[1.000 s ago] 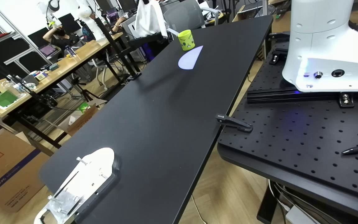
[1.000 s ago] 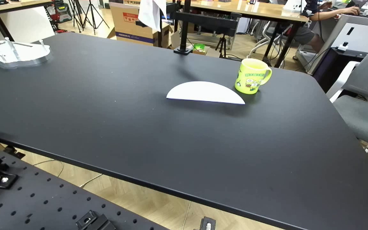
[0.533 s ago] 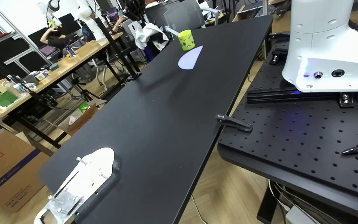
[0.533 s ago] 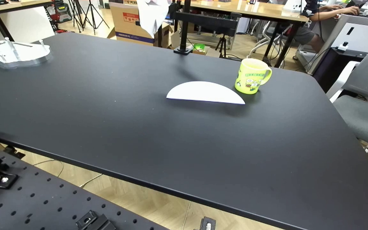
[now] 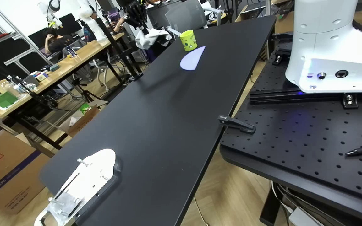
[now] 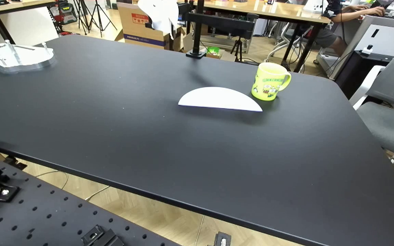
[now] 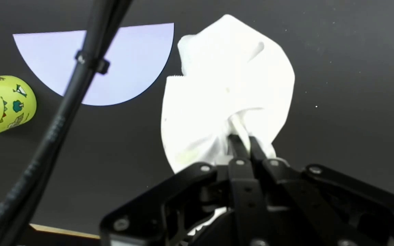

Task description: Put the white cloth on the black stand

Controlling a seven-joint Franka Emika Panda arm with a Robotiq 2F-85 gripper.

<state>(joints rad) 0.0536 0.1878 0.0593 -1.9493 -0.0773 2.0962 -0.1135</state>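
The white cloth [image 7: 210, 85] hangs bunched from my gripper [image 7: 245, 145], which is shut on a fold of it. In an exterior view the gripper [image 5: 144, 30] points down onto the cloth [image 5: 151, 38]. The black stand, an upright post with side bars, rises at the table's far edge and shows in both exterior views [image 5: 116, 47] [image 6: 197, 37]. The cloth [image 6: 162, 15] overlaps a side bar left of the post there; whether it rests on it I cannot tell. The gripper is out of that view. The stand does not show in the wrist view.
On the black table [image 5: 156, 131] lie a white half-disc [image 6: 219, 98], a yellow-green mug [image 6: 267, 82] near the far edge and a metal fixture [image 5: 86, 175] at one end. A black cable [image 7: 70, 92] crosses the wrist view.
In an exterior view my gripper has come down into sight, and the cloth, which hung long, is now lower and bunched. It covers the stand's side bar, which showed before.
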